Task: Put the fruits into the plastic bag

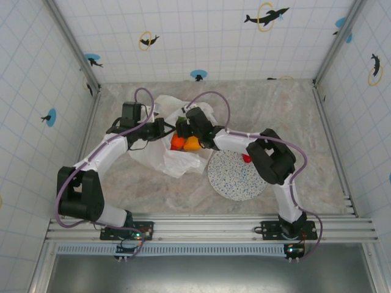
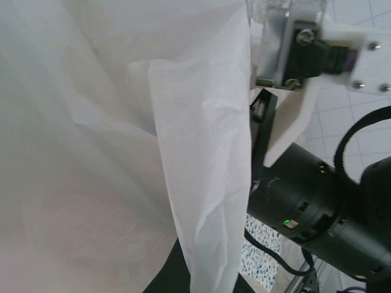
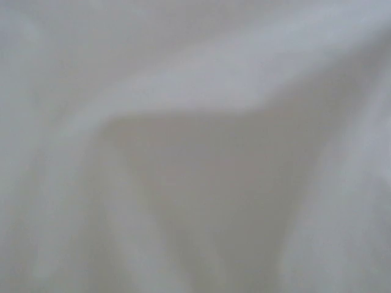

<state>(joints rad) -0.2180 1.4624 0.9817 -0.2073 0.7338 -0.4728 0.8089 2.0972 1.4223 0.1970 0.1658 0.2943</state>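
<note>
The crinkled white plastic bag (image 1: 160,157) lies at the table's middle with its mouth held up. An orange fruit (image 1: 177,143) and a yellow-orange fruit (image 1: 192,144) sit inside the mouth. A red fruit (image 1: 246,158) rests on the speckled plate (image 1: 235,180), partly hidden by my right arm. My left gripper (image 1: 162,129) is shut on the bag's rim at the left of the mouth, and bag film (image 2: 122,152) hangs across the left wrist view. My right gripper (image 1: 182,129) reaches into the mouth just above the two fruits, its fingers hidden. The right wrist view is blurred white bag film (image 3: 195,146).
The right arm's black joint (image 2: 317,201) is close to the right of the left gripper. The plate (image 2: 259,256) lies to the right of the bag. Tiled walls enclose the table on three sides, and a metal rail (image 1: 208,224) runs along the near edge.
</note>
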